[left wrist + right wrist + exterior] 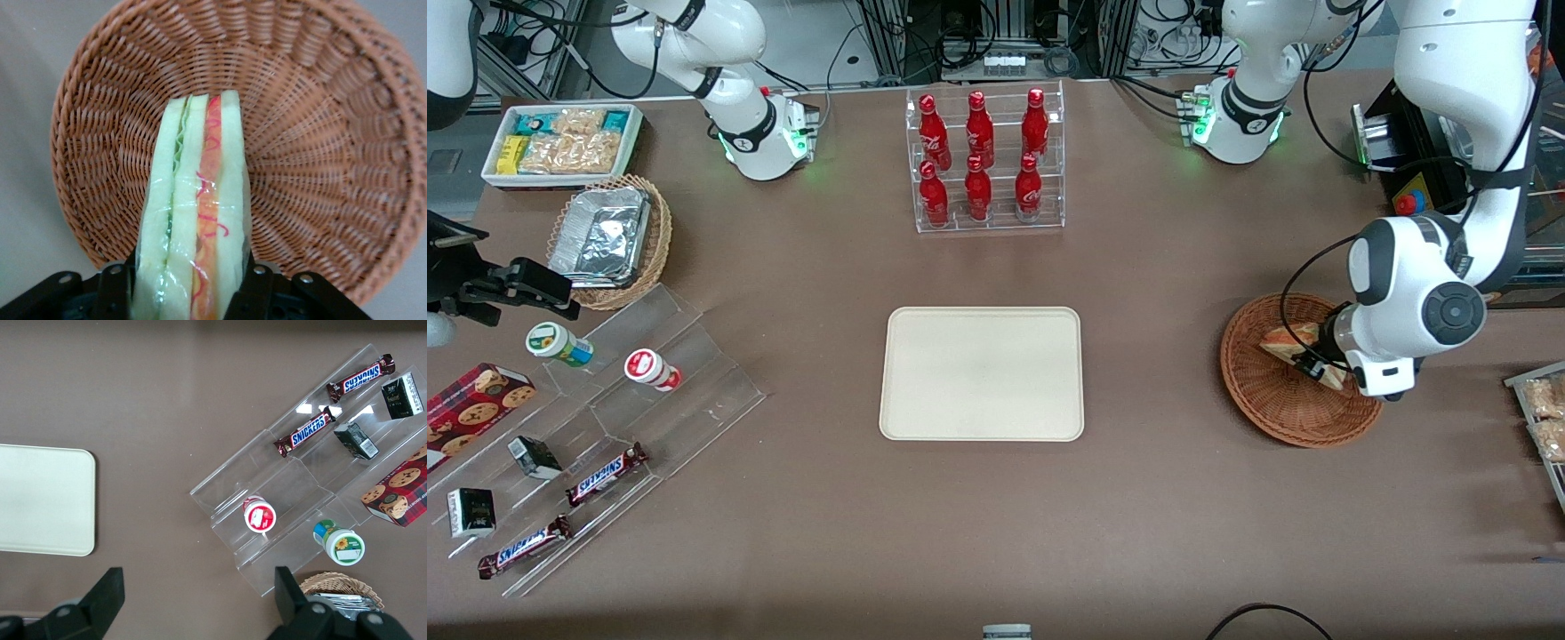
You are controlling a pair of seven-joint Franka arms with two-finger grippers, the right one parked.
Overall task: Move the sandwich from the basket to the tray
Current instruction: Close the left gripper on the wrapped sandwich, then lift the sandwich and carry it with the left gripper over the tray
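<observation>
The sandwich [197, 213], a wrapped wedge of pale bread with green, red and orange filling, stands between my gripper's black fingers [257, 287]. In the front view the sandwich [1288, 342] sits over the reddish-brown wicker basket [1267, 400] at the working arm's end of the table. My left gripper [1316, 366] is shut on it, over the basket's middle; the basket [320, 133] fills the wrist view beneath the sandwich. The cream tray [983, 373] lies empty at the table's middle and also shows in the right wrist view [43, 500].
A clear rack of red bottles [985, 160] stands farther from the camera than the tray. A clear stepped display with snack bars [605, 473] and cups, a tan basket of foil containers [609, 240] and a white snack bin [560, 142] lie toward the parked arm's end.
</observation>
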